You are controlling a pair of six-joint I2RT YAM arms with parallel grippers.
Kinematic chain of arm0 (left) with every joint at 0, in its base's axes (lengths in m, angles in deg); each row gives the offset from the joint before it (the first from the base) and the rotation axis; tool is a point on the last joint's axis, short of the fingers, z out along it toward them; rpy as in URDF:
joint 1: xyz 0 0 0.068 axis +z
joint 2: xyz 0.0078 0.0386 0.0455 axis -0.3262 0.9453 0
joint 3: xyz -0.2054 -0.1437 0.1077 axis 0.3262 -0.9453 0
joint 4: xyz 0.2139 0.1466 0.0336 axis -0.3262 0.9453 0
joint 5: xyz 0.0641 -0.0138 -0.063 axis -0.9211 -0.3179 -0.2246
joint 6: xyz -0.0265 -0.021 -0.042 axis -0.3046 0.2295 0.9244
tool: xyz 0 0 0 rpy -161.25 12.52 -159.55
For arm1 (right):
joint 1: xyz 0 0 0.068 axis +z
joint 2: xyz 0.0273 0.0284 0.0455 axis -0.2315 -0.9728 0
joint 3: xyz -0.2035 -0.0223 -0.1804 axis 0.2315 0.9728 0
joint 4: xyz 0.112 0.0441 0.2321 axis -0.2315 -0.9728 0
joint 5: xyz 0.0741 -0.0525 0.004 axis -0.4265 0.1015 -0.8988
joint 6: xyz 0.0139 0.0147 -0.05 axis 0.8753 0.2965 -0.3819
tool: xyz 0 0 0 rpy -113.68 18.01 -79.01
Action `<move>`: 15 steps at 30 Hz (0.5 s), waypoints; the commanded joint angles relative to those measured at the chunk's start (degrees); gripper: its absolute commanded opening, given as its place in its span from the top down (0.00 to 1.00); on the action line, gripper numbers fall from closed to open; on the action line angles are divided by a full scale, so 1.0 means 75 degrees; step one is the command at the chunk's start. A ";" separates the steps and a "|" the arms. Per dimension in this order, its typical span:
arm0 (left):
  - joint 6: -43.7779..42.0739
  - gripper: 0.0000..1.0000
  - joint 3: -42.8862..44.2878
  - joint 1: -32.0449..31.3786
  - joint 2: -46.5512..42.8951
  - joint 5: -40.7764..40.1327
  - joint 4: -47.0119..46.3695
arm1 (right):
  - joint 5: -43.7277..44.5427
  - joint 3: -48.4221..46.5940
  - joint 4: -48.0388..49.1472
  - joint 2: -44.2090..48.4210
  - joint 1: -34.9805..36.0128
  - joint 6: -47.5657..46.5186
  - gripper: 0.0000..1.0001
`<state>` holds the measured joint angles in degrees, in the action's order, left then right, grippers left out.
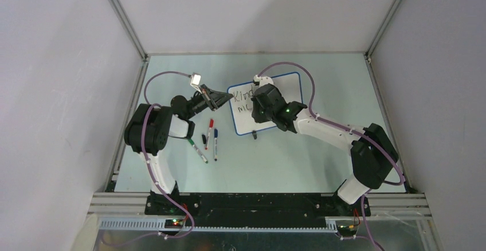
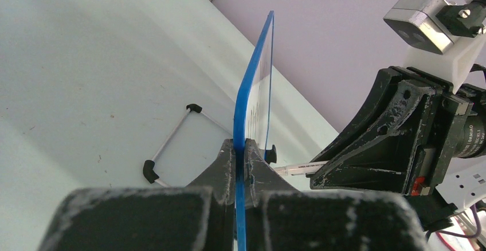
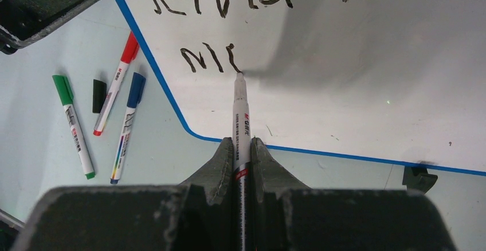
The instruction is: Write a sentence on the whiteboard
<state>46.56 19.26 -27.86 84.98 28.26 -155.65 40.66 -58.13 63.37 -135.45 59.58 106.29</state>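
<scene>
The whiteboard (image 1: 286,87), white with a thin blue rim, stands tilted mid-table. My left gripper (image 2: 241,148) is shut on the whiteboard's left edge (image 2: 247,96), seen edge-on. My right gripper (image 3: 242,145) is shut on a black marker (image 3: 241,116) whose tip touches the whiteboard (image 3: 355,90). The sentence (image 3: 209,56) reads as a top line of black letters, cut off by the frame, and below it the start of a second line, "m" and part of another letter. In the top view the sentence (image 1: 243,97) is partly hidden by my right gripper (image 1: 265,106).
Left of the board lie a red marker (image 1: 210,132), a blue marker (image 1: 215,144), a green marker (image 1: 196,150) and a black cap (image 1: 204,140). The board's wire stand with black feet (image 2: 150,169) shows behind it. Enclosure walls ring the table.
</scene>
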 commanded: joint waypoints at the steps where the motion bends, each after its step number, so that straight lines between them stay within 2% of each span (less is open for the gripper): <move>1: -0.0261 1.00 -0.0061 0.0049 -0.0361 0.0004 -0.0411 | 0.0138 -0.0302 0.0047 -0.0001 -0.0126 0.0049 1.00; 15: -0.0261 1.00 -0.0043 0.0048 -0.0353 0.0012 -0.0410 | 0.0184 -0.0523 0.0038 -0.0026 -0.0187 -0.0022 1.00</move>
<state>46.56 19.26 -27.86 84.98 28.26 -155.67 40.13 -59.39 62.91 -135.45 58.66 106.36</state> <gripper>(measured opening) 0.021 0.141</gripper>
